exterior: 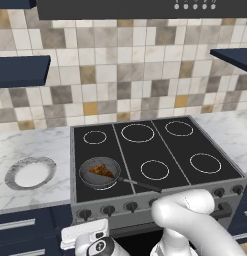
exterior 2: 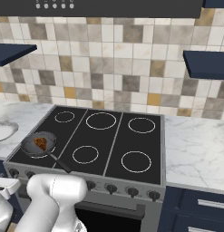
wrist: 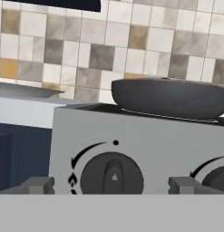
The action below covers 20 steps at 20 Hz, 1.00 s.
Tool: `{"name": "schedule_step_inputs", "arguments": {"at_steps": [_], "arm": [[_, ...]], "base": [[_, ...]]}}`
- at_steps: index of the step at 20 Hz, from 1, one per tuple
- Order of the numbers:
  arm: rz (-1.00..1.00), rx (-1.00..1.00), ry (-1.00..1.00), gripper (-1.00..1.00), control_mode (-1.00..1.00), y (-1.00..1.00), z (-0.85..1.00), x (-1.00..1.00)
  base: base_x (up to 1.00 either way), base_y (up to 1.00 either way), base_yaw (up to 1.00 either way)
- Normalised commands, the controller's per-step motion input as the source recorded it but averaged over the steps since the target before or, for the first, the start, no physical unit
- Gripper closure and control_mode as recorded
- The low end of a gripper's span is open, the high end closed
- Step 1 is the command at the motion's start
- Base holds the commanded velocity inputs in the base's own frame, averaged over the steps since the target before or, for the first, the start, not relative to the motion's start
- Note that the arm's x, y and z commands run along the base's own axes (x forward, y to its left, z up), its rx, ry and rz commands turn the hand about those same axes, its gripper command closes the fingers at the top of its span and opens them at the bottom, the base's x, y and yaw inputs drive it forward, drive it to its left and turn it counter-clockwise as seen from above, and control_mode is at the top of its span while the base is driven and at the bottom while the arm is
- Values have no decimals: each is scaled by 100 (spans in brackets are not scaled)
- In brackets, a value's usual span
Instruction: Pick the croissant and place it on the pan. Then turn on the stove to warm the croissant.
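The croissant (exterior: pixel 100 171) lies inside the pan (exterior: pixel 90 176), a small brown-orange wedge resting on the pan's dark floor, a little toward the far side of the bowl. In the right base view the croissant (exterior 2: pixel 40 143) sits the same way within the pan (exterior 2: pixel 31 147). The pan stands on the near left burner of the stove (exterior: pixel 195 142), its thin black handle (exterior: pixel 140 185) running out toward the front edge of the cooktop, above the row of knobs.

The hand view looks level at the stove's grey front: the pan (wrist: pixel 172 97) shows from the side over the cooktop's edge, and directly below it is a dark knob (wrist: pixel 112 176) with a white arrow mark and a flame sign beside it; part of a second knob (wrist: pixel 220 179) shows at the right edge. The pincer (wrist: pixel 111 185) is released, its two fingertips (wrist: pixel 38 185) spread wide to either side of the first knob and holding nothing; whether they touch the knob cannot be told.

Left of the stove, on the marble worktop (exterior: pixel 40 145), a round white-and-grey plate (exterior: pixel 30 173) lies with nothing on it. The other five burners carry nothing.
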Motion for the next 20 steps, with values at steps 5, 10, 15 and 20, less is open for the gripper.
{"name": "schedule_step_inputs", "arguments": {"at_steps": [5, 10, 15, 20], "arm": [[0, 0, 0, -100, -100, 0, -2, 6], [0, 1, 0, -100, -100, 0, 0, 11], [0, 0, 0, -100, -100, 0, 0, 14], [0, 0, 0, -100, -100, 0, -6, 11]], "base": [[0, 0, 0], [0, 0, 0], [0, 0, 0], [0, 0, 0]]}}
